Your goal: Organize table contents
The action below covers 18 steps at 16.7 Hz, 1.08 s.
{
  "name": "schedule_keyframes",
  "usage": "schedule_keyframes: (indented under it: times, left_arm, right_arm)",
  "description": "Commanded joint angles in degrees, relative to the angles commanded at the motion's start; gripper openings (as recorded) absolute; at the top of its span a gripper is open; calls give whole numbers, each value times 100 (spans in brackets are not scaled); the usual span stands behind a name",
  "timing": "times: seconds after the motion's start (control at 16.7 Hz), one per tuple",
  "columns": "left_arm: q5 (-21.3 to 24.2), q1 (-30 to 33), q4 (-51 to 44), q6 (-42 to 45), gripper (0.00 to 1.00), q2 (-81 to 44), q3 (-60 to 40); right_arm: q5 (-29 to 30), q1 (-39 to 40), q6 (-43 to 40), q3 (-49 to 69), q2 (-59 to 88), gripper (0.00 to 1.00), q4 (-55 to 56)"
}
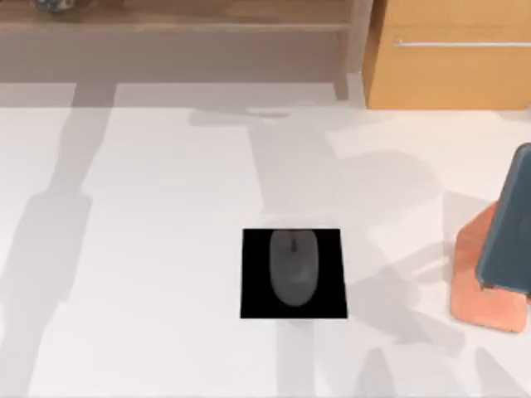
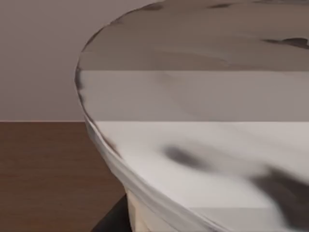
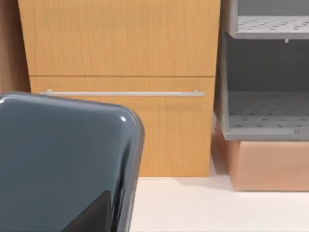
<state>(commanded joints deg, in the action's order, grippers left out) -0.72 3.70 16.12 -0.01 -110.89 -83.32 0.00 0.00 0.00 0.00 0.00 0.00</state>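
Note:
A black square pad [image 1: 251, 274] lies at the middle of the white table [image 1: 133, 249], and the grey mouse [image 1: 294, 267] rests on it. At the right edge the dark grey-blue phone [image 1: 508, 228] leans on the salmon-orange stand [image 1: 481, 290]. The phone [image 3: 58, 164] looms very close in the right wrist view, with a dark wedge of my right gripper [image 3: 91, 215] against it. In the left wrist view the clear cup [image 2: 203, 145] of milky drink with dark pearls is right up against the camera, above a brown wooden surface. A dark piece of my left gripper [image 2: 112, 220] shows under it.
A light-brown wooden shelf [image 1: 182, 25] runs along the back, with a small grey object [image 1: 54, 4] cut off at its far left. The orange-wood cabinet [image 1: 448, 75] with a metal handle [image 1: 460, 43] stands at the back right. Grey racks [image 3: 265, 111] sit beside the cabinet.

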Motion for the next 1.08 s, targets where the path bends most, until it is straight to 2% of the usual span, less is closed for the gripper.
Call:
schedule_keyframes:
  times: [0.72,1.08]
  left_arm:
    - [0,0,0,0,98,0,0]
    - [0,0,0,0,100,0,0]
  right_arm:
    - [0,0,0,0,0,100,0]
    - [0,0,0,0,0,100,0]
